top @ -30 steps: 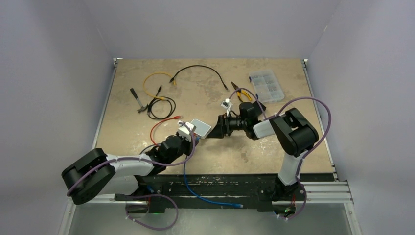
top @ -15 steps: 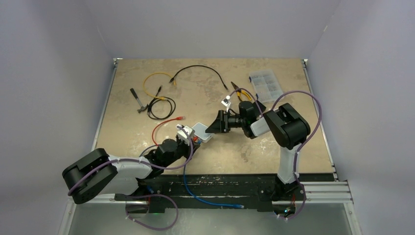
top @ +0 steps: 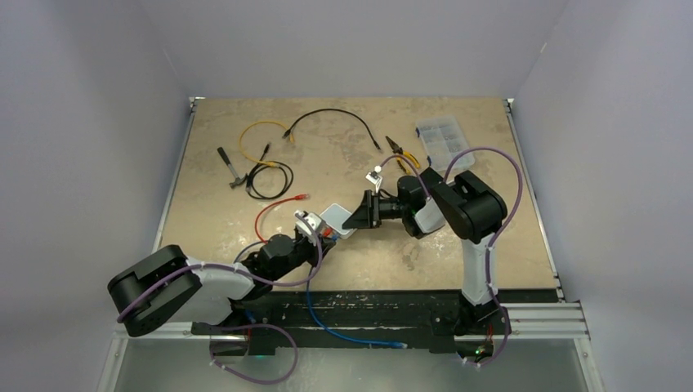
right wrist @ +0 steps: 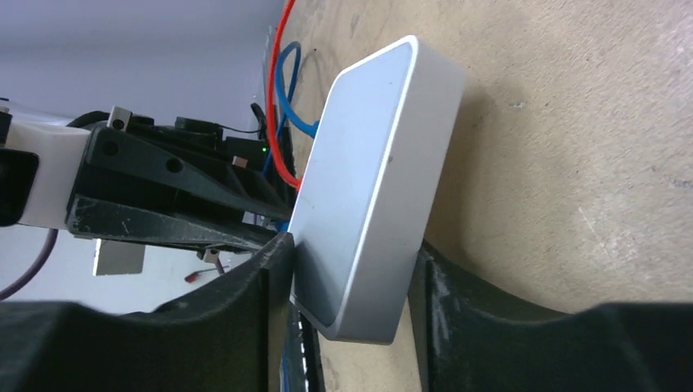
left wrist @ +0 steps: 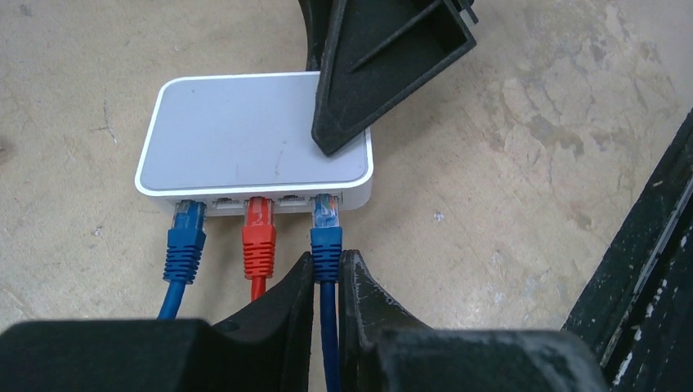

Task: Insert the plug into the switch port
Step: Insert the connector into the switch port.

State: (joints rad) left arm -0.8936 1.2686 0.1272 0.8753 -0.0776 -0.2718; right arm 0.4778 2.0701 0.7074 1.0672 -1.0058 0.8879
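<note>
Saw the right gripper (right wrist: 347, 260) pinch in over the last second, still closing around the switch (left wrist: 245, 131) at its 2 o'clock corner in the left wrist view. Found the left gripper (left wrist: 327, 265) unchanged, shut on the blue cable (left wrist: 328, 327) just behind the blue plug (left wrist: 326, 216). Located that plug in the switch's 5 o'clock port, beside a red plug (left wrist: 259, 224) and a second blue plug (left wrist: 186, 229). Read it as insertion near done, switch being braced for a final push. Couldn't confirm latch engagement or seating depth. Couldn't see the right gripper's far finger from the left wrist.
</note>
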